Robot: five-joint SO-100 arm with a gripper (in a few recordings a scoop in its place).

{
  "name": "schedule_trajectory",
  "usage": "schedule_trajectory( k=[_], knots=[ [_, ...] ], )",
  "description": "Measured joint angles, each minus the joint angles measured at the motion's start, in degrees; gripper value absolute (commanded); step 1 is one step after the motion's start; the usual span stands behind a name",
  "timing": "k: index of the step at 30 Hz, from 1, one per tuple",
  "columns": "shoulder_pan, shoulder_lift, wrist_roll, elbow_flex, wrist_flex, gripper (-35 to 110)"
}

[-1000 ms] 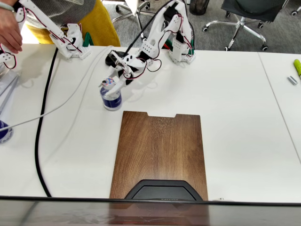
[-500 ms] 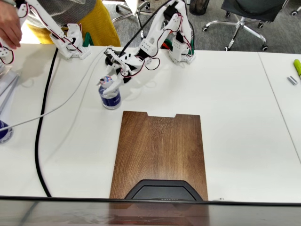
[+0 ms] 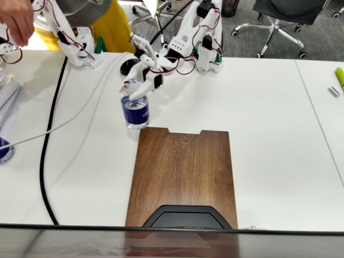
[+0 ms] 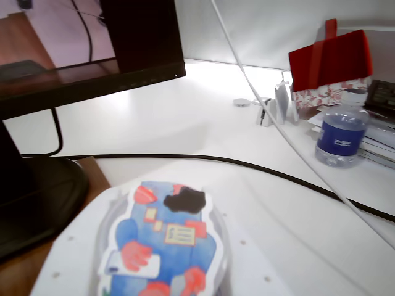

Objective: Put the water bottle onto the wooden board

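Clear plastic with a dark blue label, the water bottle (image 3: 135, 113) is pinched at its cap end by the white gripper (image 3: 136, 87), which looks clamped on the top of it. In the fixed view the bottle sits just off the far-left corner of the wooden board (image 3: 183, 172), base right next to that edge, and I honestly can't tell if it's lifted clear of the table (image 3: 269, 118) or just skimming it.

If I were doing this step: get a bit more height first, so the base doesn't clip the board's edge and tip, since a grip that high up lets the bottle swing. Then carry it toward the middle of the board, away from the notch on the far short edge and away from the black monitor stand (image 3: 188, 217) sitting on the near end. Go slow, keep it upright, lower until the base is flat on the wood, and only then open up.
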Motion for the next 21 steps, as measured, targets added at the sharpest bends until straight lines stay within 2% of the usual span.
schedule_trajectory(
  k=[21],
  knots=[
    [-15.21,-1.85,-4.75,0.00,-6.06,0]
  ],
)
